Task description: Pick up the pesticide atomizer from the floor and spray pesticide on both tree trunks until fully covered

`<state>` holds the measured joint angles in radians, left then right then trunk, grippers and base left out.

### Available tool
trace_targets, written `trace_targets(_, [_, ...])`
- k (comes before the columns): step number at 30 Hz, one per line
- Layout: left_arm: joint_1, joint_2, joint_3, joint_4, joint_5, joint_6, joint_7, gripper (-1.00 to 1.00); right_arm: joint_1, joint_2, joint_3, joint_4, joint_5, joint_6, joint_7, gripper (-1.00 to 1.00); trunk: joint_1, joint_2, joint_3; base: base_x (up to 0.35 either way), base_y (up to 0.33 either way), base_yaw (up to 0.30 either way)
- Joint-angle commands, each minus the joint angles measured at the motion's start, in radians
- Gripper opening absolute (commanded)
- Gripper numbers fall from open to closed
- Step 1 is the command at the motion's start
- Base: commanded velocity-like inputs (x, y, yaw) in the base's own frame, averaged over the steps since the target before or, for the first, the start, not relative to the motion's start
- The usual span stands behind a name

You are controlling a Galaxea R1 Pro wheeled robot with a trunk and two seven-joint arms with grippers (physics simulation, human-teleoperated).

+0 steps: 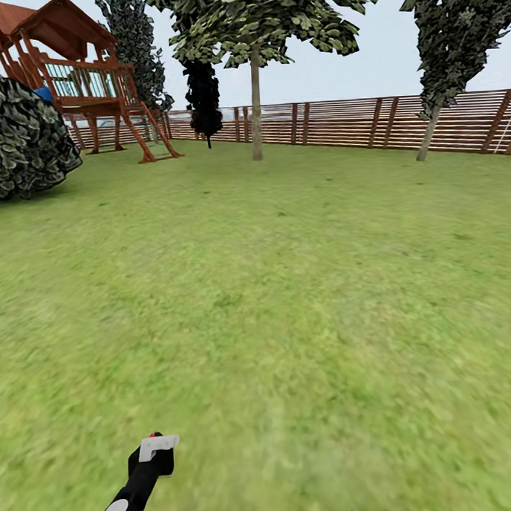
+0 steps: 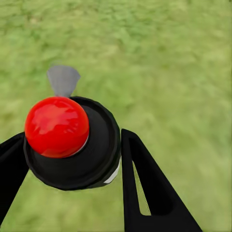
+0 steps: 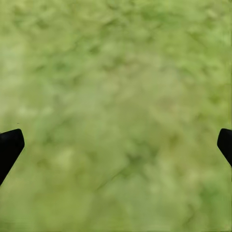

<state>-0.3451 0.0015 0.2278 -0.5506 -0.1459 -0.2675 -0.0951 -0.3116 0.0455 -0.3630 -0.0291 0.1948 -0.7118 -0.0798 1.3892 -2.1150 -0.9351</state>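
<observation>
Left tool point(image 2: 72, 159): its two black fingers point(image 2: 145, 188) are pinched on the pesticide atomizer, one on each side of the bottle.
Left tool, head view point(image 1: 154, 452): low at the near edge of the lawn, white-tipped, at the end of a black arm.
Pesticide atomizer point(image 2: 79, 145): a round black bottle seen from above, with a glossy red cap on top and a small grey nozzle beyond the cap; a sliver of white label shows at its side. It hangs over the grass, not lying on it.
Right tool point(image 3: 116, 140): spread wide; just the two black fingertips point(image 3: 9, 147) show, far apart, with nothing between them.
Floor point(image 1: 287, 299): green grass, blurred under both tools.
Nearer tree point(image 1: 254, 25): dark jagged leaves over a straight pale trunk point(image 1: 256, 107), standing well ahead on the lawn, close to the fence.
Second tree point(image 1: 454, 31): to the right, its pale trunk point(image 1: 428, 133) leaning, just in front of the fence.
Fence point(image 1: 339, 122): brown horizontal slats along the far edge.
Play tower point(image 1: 77, 77): reddish wood, far left, with a ladder.
Bush point(image 1: 20, 139): large, dark, at the left edge.
Black tree point(image 1: 203, 98): by the fence, left of the nearer tree.
</observation>
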Motion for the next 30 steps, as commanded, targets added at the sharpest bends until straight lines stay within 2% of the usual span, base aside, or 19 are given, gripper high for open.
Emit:
trace_targets(1, [0.000,0.000,0.000,0.000,0.000,0.000,0.000,-1.00,0.000,0.000,0.001,0.000,0.000,0.000,0.000,1.00,0.000,0.000,0.000,0.341,0.000,0.000])
trace_targets(30, [0.000,-0.003,-0.005,0.001,-0.006,0.001,0.000,-1.00,0.000,0.000,0.000,0.000,0.000,0.000,0.000,1.00,0.000,0.000,0.000,0.341,0.000,0.000])
